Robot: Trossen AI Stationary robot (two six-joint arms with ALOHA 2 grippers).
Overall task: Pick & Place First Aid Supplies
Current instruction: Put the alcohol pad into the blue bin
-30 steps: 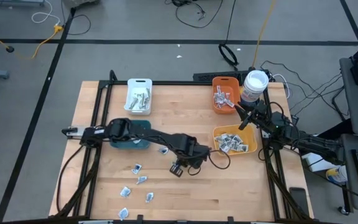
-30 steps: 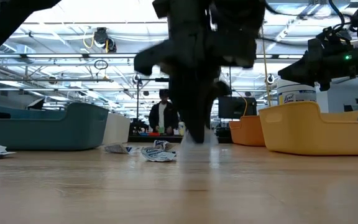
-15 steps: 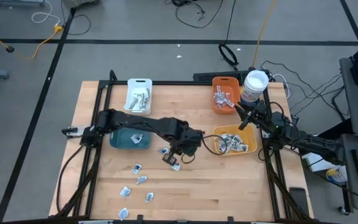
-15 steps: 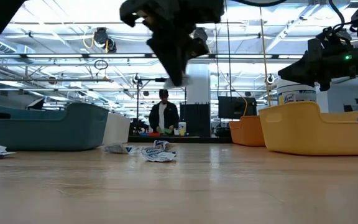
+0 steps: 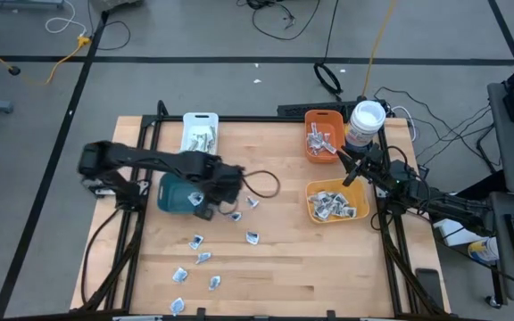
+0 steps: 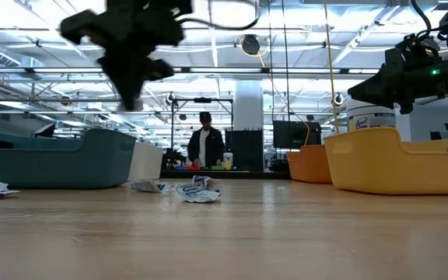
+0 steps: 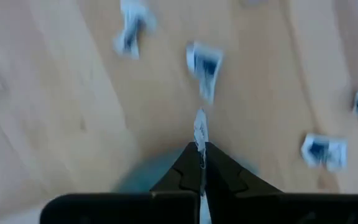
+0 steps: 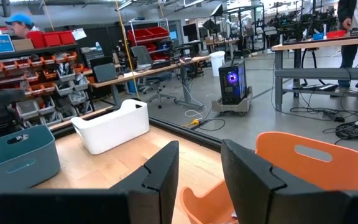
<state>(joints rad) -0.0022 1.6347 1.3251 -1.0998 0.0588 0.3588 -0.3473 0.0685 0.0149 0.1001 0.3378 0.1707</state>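
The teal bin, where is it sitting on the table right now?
In the high view, the teal bin sits on the table's left half, just below the white bin, with the left gripper over its right edge.

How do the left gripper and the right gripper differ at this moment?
The left gripper is shut on a small packet above the teal bin; the right gripper is open and empty. The left works mid-table, while the right waits near the orange bin. Both have dark fingers.
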